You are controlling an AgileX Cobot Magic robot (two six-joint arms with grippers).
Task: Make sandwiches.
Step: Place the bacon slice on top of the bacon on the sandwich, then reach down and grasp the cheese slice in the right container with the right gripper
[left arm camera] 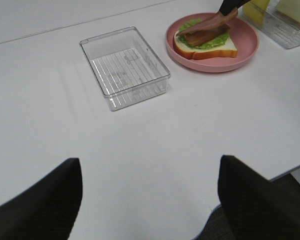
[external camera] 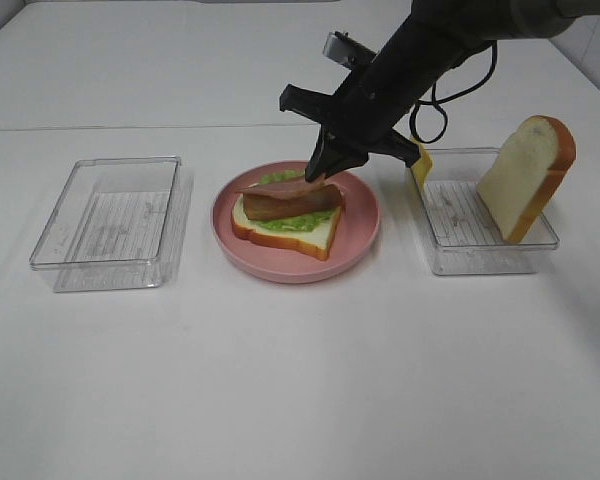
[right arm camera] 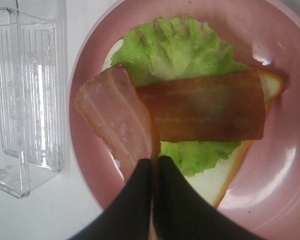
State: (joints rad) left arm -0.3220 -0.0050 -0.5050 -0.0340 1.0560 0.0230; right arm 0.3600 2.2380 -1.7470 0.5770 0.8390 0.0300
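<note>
A: Where is the half-built sandwich (external camera: 288,222)?

B: On the round pink plate (external camera: 365,225), between the left clear plastic tray (external camera: 105,270) and the right clear plastic tray (external camera: 480,258), which holds an upright white bread slice (external camera: 530,175) and a yellow cheese square (external camera: 421,165).

A: And the claws?

B: The right gripper (right arm camera: 154,162) pinches a brown bacon strip (right arm camera: 115,120), slanted across the flat bacon strip (right arm camera: 205,107) that lies side to side. The left gripper (left arm camera: 149,160) gapes wide over the table.

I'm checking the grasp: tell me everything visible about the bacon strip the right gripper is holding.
The held bacon strip is a pinkish-brown, streaked, soft-looking toy slice. The right gripper pinches one end, jaws shut. It hangs tilted above the pink plate, its gripped end overlapping the darker bacon strip lying flat on the lettuce; whether its free end touches anything is unclear.
</note>
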